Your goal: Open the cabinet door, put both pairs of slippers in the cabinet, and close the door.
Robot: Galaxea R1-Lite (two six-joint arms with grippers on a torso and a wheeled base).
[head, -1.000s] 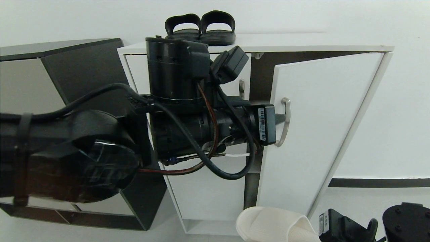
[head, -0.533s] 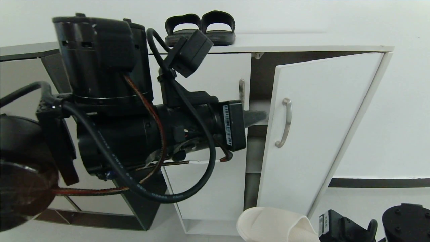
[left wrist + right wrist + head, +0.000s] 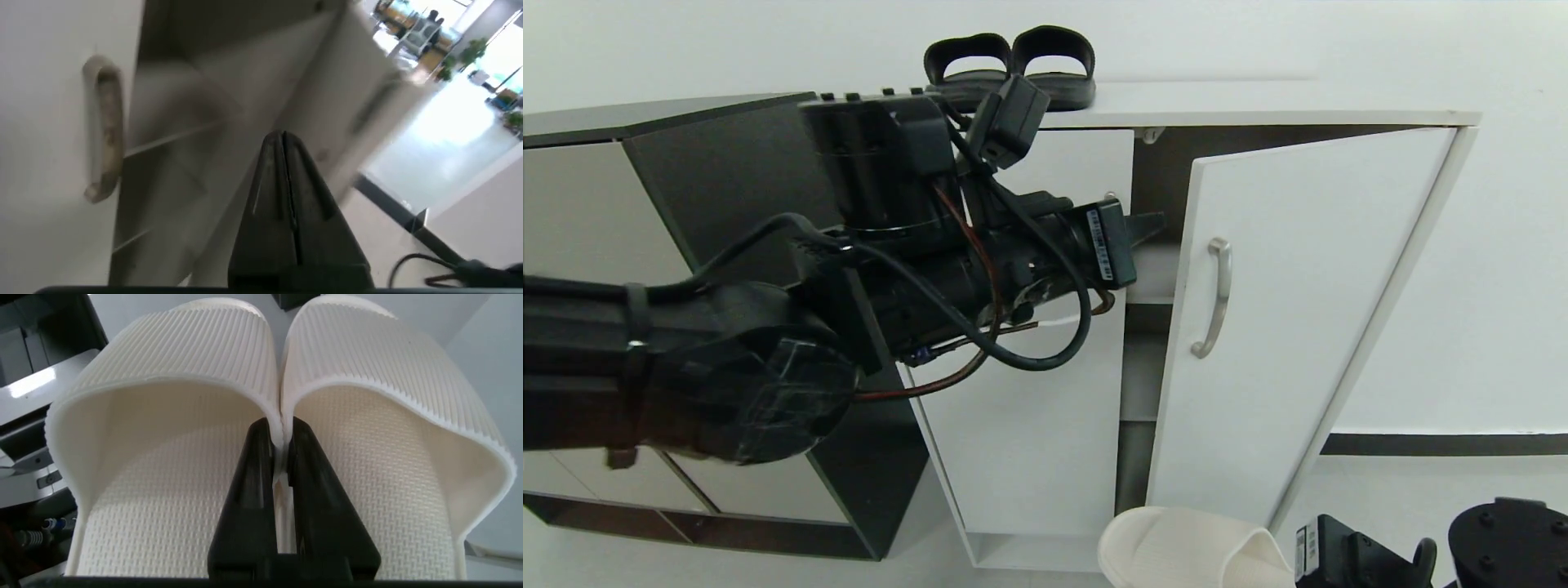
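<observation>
Head view: the door (image 3: 1298, 286) of the cabinet (image 3: 1258, 102) stands part open. The left gripper (image 3: 1150, 223) sits in the dark gap by the door's free edge, black slippers (image 3: 1010, 69) lie on the cabinet top, and white slippers (image 3: 1188, 547) are low in front of the door. Left wrist view: the left gripper's jaws are pressed together on nothing, pointing into the cabinet's opening. Right wrist view: the right gripper (image 3: 283, 429) pinches the touching inner edges of the white slippers; opening seems nearly done, so next the door likely needs nudging wider from inside the gap before the white slippers go in.
</observation>
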